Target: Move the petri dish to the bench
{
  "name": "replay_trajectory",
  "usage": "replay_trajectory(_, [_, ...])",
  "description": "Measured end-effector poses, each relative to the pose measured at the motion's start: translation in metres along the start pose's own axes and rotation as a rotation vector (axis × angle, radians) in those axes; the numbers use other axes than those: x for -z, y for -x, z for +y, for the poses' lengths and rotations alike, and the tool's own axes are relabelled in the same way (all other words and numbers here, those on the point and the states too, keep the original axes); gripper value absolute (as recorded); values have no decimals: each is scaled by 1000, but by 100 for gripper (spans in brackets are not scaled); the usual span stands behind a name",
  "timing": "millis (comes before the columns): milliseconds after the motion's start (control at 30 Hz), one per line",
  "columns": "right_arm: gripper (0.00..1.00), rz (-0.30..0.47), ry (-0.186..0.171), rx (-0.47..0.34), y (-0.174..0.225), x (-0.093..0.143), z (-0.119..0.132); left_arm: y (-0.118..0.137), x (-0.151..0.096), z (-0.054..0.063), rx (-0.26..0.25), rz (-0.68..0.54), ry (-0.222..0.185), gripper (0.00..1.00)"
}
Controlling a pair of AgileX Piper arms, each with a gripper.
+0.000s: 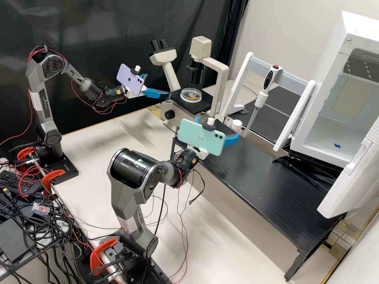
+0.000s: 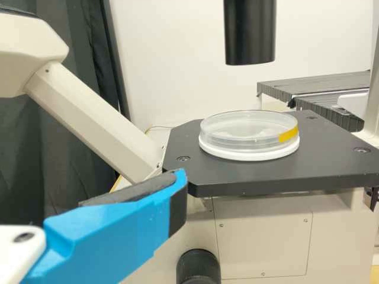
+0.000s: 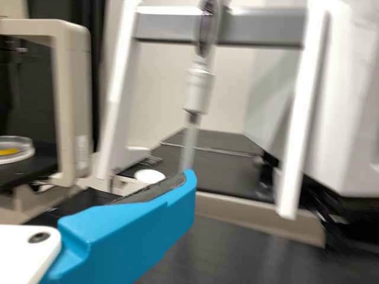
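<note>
A clear petri dish (image 1: 191,95) with a yellow mark rests on the microscope's black stage (image 1: 201,105). My left gripper (image 1: 158,85) stands open to the left of the stage, its fingers apart and empty. In the left wrist view, one blue finger of the left gripper (image 2: 127,228) is in front of the stage, apart from the dish (image 2: 249,135). Over the microscope end of the black bench (image 1: 272,185), my right gripper (image 1: 218,126) is open and empty. The right wrist view has the right gripper (image 3: 130,231), with the dish (image 3: 15,150) farther off on the stage.
The microscope's pillar (image 1: 222,85) rises beside the stage, its condenser (image 2: 250,32) above. A white-framed rack (image 1: 241,83) holds a pipette (image 1: 261,96); a white-capped bottle (image 1: 236,125) stands near the right gripper. An open white incubator (image 1: 327,118) is on the right.
</note>
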Motion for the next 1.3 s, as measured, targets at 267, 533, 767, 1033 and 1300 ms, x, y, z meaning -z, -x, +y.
replay_trajectory(267, [100, 124, 95, 19, -15, 59, -23, 0, 0, 0, 0, 0, 0, 100])
replay_trajectory(533, [100, 148, 111, 17, -22, 80, -30, 0, 0, 0, 0, 0, 0, 100])
replay_trajectory(767, [100, 169, 126, 29, -35, 91, -41, 0, 0, 0, 0, 0, 0, 100])
replay_trajectory(1033, [100, 153, 155, 76, -55, 96, -55, 0, 0, 0, 0, 0, 0, 100])
replay_trajectory(1300, [100, 138, 142, 124, -81, 105, -70, 0, 0, 0, 0, 0, 0, 100])
